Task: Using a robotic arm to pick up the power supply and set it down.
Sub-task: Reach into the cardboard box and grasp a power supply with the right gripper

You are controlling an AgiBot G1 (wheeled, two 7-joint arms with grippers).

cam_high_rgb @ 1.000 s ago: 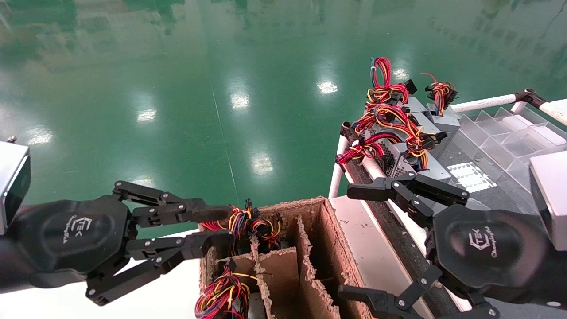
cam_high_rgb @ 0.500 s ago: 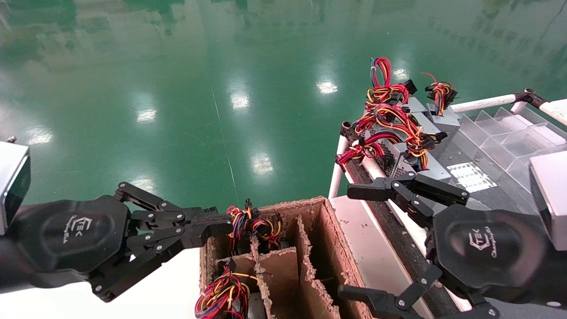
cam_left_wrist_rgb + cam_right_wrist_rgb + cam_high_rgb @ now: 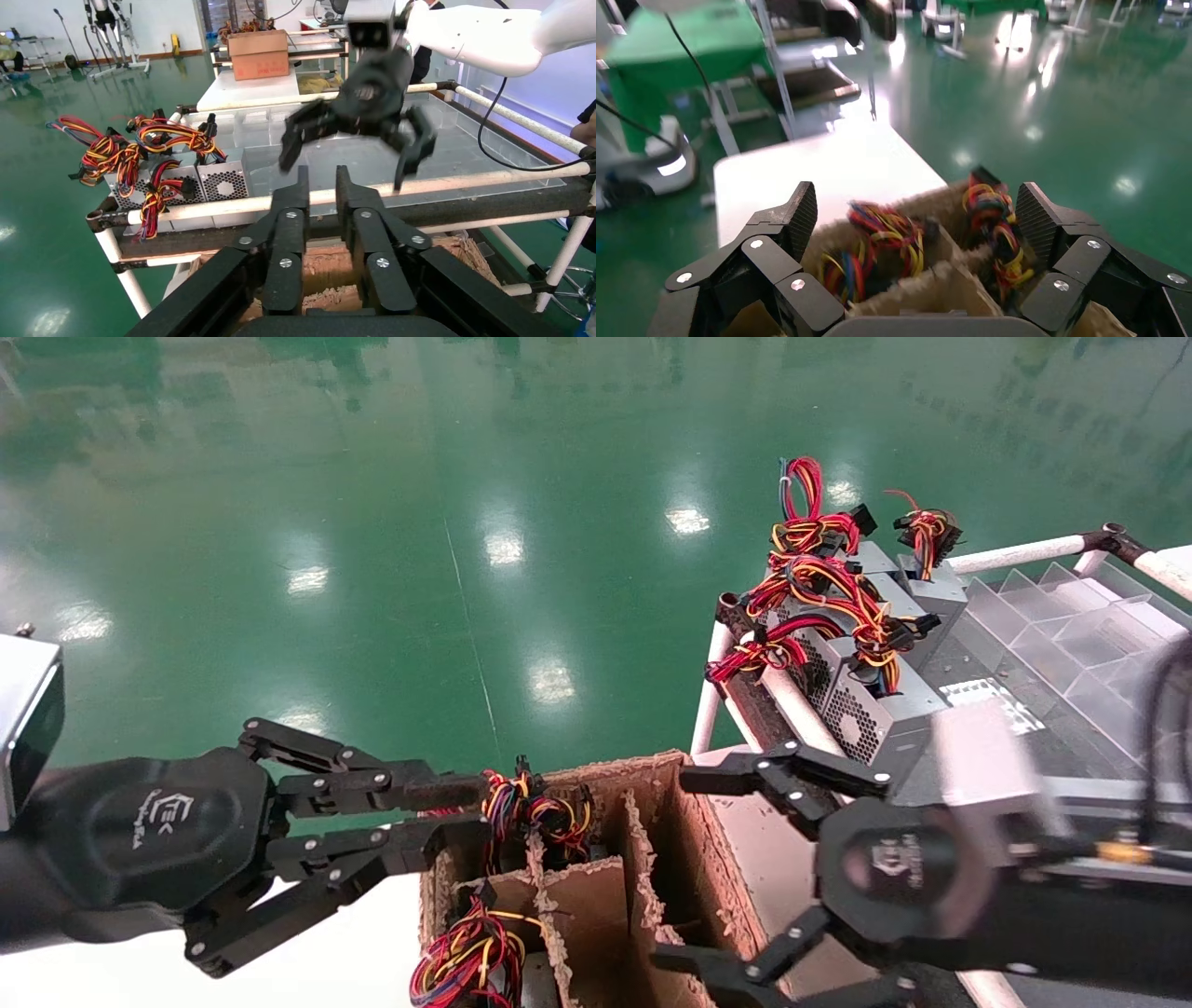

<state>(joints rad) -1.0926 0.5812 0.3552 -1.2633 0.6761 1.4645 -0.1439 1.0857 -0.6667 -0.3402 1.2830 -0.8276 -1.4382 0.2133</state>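
Several grey power supplies point(image 3: 861, 710) with red and yellow wires stand on the rack at the back right, also visible in the left wrist view point(image 3: 221, 182). More wire bundles point(image 3: 531, 808) point(image 3: 884, 235) poke out of the cells of a cardboard box point(image 3: 615, 768); their bodies are hidden. My right gripper point(image 3: 675, 868) point(image 3: 918, 210), on the white robotic arm point(image 3: 492, 35), hangs wide open over the box's right side, holding nothing. My left gripper point(image 3: 480, 809) point(image 3: 322, 179) is at the box's far left corner beside a bundle, open only a narrow gap, with nothing between its fingers.
The rack of white tubes point(image 3: 1015, 554) carries a clear divided tray point(image 3: 1071, 617). A white tabletop point(image 3: 345, 952) lies left of the box. Green floor stretches beyond. The box's ragged dividers point(image 3: 643, 868) stand close under the right gripper.
The right arm has come down a little over the cardboard box, still open. The left gripper shut half a second ago and has opened a narrow gap again.
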